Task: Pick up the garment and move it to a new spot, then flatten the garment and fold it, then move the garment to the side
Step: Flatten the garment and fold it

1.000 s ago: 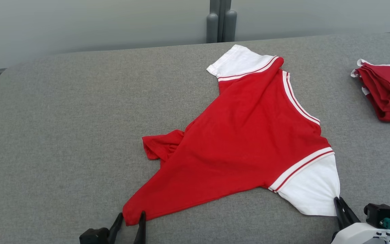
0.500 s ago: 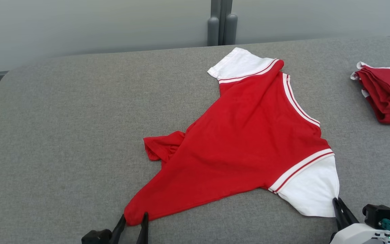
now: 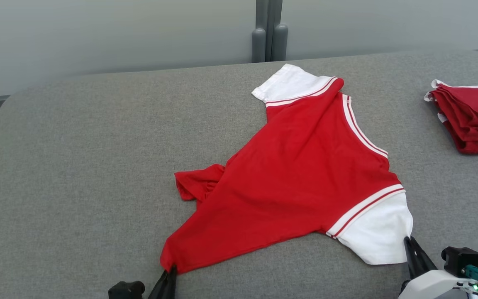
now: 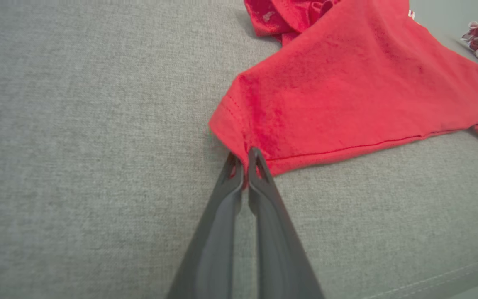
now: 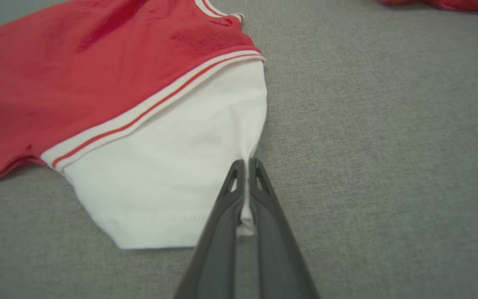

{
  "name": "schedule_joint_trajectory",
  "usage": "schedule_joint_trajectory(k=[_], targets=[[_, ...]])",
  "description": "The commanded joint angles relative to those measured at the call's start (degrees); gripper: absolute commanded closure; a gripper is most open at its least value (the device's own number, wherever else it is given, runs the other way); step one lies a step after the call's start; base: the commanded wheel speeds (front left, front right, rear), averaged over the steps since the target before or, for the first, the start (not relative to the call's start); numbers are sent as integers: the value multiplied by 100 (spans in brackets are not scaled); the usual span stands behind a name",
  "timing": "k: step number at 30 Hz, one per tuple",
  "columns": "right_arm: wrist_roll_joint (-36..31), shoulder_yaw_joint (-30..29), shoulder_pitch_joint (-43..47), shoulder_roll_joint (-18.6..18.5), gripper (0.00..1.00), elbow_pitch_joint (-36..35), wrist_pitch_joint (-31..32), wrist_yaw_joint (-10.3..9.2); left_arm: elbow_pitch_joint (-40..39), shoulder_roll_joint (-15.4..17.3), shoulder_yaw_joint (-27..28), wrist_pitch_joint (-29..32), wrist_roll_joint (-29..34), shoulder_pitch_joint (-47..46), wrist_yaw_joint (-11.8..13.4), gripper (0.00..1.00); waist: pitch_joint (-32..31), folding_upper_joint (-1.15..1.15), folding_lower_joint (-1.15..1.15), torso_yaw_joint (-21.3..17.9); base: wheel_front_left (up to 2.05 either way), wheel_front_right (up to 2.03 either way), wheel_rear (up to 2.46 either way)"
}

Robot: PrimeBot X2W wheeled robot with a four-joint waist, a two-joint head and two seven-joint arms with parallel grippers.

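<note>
Along the near edge of the grey cushion [image 3: 77,166], both arms reach in low, fingers pointing forward. The left gripper [image 3: 168,272] pinches the red hem corner of the garment [image 3: 297,174], and the right gripper [image 3: 408,243] is clamped on its white sleeve. The garment lies spread mid-cushion, right of centre.

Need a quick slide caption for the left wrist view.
Left gripper shut on a hem corner of the red shirt, which lies on the grey cushion.

cushion [image 3: 77,166] open L, garment [image 3: 305,166] mid, pile [image 3: 471,120] R
</note>
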Motion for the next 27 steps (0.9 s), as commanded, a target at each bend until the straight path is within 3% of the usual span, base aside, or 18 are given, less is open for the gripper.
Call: schedule_joint_trajectory(k=[1, 7, 16, 22, 27], targets=[[33, -33, 47, 9, 100, -144, 1, -11, -75, 14, -60, -1, -89, -123, -17, 100, -73, 0, 0, -25, 0, 0, 0], [191, 130, -172, 17, 100, -802, 0, -9, -749, 245, 50, -1, -28, -394, -18, 100, -324, 0, 0, -23, 0, 0, 0], [354, 798, -1650, -592, 100, -1536, -7, -9, -1192, 1544, -400, -1, 51, -1961, -12, 100, -555, 0, 0, 3, 0, 0, 0], [342, 1191, -3207, -1144, 100, -1383, 73, -9, -915, 2330, -913, 218, -196, -3561, -12, 100, -691, 0, 0, -41, 0, 0, 0], [291, 1606, -4319, -1409, 100, -1126, 302, -9, -695, 2661, -1383, 530, -383, -4566, -12, 100, -489, 0, 0, -159, 0, 0, 0]])
